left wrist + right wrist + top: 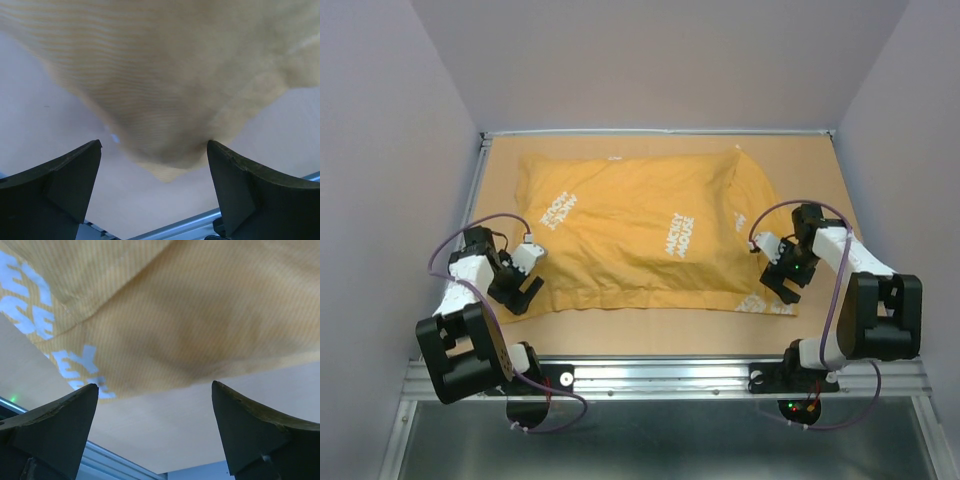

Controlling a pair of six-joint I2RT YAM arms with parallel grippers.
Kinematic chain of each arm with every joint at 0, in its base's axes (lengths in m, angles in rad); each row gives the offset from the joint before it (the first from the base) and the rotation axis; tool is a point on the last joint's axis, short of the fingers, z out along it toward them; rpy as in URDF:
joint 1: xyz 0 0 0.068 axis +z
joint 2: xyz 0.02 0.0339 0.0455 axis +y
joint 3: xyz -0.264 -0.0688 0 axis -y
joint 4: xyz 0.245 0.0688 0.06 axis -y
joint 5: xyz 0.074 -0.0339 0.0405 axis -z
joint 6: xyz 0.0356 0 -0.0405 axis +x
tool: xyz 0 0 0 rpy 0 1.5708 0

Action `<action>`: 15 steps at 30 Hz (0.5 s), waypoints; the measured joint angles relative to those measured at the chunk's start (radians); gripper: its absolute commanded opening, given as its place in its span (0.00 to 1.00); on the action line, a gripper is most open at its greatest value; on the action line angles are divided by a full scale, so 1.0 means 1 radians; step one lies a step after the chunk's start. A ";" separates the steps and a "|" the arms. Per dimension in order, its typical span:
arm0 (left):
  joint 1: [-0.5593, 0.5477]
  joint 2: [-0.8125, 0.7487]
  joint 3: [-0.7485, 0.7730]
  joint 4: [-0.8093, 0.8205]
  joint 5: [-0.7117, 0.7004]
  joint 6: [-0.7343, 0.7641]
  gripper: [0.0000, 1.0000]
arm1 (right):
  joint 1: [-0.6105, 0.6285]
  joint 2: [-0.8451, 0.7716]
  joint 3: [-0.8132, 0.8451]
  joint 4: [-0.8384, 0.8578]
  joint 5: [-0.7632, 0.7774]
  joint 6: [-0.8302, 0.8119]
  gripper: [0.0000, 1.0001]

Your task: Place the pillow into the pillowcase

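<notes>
The pillowcase [645,235] lies plump on the table [820,180] (white print facing up); whether the pillow is inside cannot be told. The left gripper [525,290] sits just beside its near-left corner, jaws spread and empty. The right gripper [778,285], likewise released, is at its near-right corner.

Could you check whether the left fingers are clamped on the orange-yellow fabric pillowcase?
No, the left fingers stand wide apart, the pillowcase unpinched between them.
</notes>
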 measured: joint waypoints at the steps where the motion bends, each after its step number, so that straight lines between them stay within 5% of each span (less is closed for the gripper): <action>1: 0.000 -0.014 -0.039 0.000 -0.011 0.022 0.99 | 0.005 -0.002 -0.006 0.016 0.004 0.006 0.99; 5: 0.000 -0.031 -0.098 0.041 -0.035 0.055 0.94 | 0.063 -0.032 -0.097 0.086 0.018 0.031 0.94; 8: 0.000 -0.027 -0.100 0.062 -0.035 0.043 0.80 | 0.079 -0.037 -0.138 0.121 0.034 0.050 0.76; 9: 0.000 -0.022 -0.099 0.067 -0.034 0.029 0.68 | 0.079 -0.042 -0.145 0.135 0.037 0.056 0.59; 11: 0.000 -0.010 -0.093 0.072 -0.025 0.010 0.48 | 0.079 -0.057 -0.161 0.150 0.043 0.069 0.42; 12: 0.000 -0.002 -0.087 0.079 -0.019 0.002 0.21 | 0.079 -0.065 -0.167 0.152 0.043 0.076 0.30; 13: 0.000 0.005 -0.082 0.088 -0.008 -0.006 0.09 | 0.079 -0.074 -0.173 0.155 0.045 0.088 0.05; 15: -0.002 0.010 -0.076 0.104 0.018 -0.023 0.00 | 0.079 -0.088 -0.175 0.161 0.045 0.101 0.00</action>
